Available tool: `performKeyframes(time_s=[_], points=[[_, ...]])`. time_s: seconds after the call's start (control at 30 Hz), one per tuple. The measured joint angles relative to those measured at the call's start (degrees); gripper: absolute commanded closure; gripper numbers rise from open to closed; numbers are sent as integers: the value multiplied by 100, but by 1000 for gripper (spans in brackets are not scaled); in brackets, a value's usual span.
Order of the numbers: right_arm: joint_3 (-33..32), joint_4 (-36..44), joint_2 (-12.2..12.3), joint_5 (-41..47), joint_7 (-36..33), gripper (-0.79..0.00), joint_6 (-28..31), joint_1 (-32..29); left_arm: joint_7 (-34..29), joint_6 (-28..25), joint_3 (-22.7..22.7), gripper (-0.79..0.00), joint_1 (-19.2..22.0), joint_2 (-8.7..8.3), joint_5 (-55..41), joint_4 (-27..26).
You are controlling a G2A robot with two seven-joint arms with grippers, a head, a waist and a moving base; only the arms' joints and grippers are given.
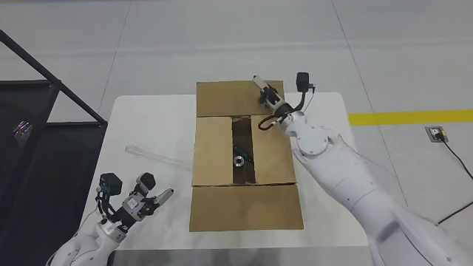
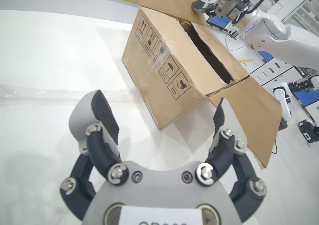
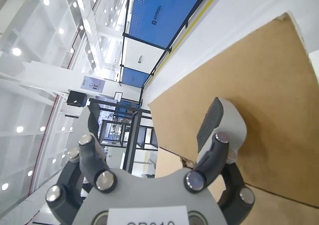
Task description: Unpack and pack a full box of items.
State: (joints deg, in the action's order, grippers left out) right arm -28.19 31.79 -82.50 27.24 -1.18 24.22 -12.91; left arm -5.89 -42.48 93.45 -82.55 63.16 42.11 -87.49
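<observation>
A cardboard box (image 1: 222, 151) stands mid-table, its far flap (image 1: 236, 97) and near flap (image 1: 246, 208) folded outward. The two inner flaps lie nearly flat, and the gap between them shows dark items and a round metal piece (image 1: 240, 160). My right gripper (image 1: 264, 93) is open at the far flap's right part; one fingertip (image 3: 214, 121) rests against the flap (image 3: 236, 81). My left gripper (image 1: 145, 194) is open and empty over the table's near left corner, apart from the box (image 2: 172, 66). The left wrist view also shows the right gripper (image 2: 225, 3) at the raised flap.
A clear plastic strip (image 1: 154, 157) lies on the white table (image 1: 155, 125) left of the box, seen as a strip (image 2: 47, 91) in the left wrist view. A black frame rack (image 1: 37, 133) stands beside the table's left edge. Bare table lies left of the box.
</observation>
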Motion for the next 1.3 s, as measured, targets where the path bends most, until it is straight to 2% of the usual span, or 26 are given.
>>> performKeyframes(time_s=[0.23,0.37,0.57,0.73,0.97,1.07,1.17,1.3], points=[[-34,-735,-348,-17,-160,-785,-80,105,49,7,-61,-785,-21,-2,29,26],[-192,-1008,-460,160,-395,-785,320,87,57,7,-103,-785,-10,-5,66,32],[-591,-1131,-415,637,-1386,-785,1383,42,54,10,-103,-785,14,-17,80,26],[-669,-990,-299,390,-2381,-785,1755,-39,189,122,-78,-785,32,-13,-18,-7],[-732,-421,-88,64,-4054,-785,1322,-279,248,309,-66,-785,67,-8,-165,-34],[-684,-177,-33,-343,-4186,-785,922,-341,246,327,-73,-785,84,-8,-198,-36],[-667,118,-5,-691,-3964,-785,531,-441,243,338,-84,-785,98,-9,-214,-48],[-732,447,35,-797,-4173,-785,198,-534,241,326,-101,-785,102,-10,-215,-54]])
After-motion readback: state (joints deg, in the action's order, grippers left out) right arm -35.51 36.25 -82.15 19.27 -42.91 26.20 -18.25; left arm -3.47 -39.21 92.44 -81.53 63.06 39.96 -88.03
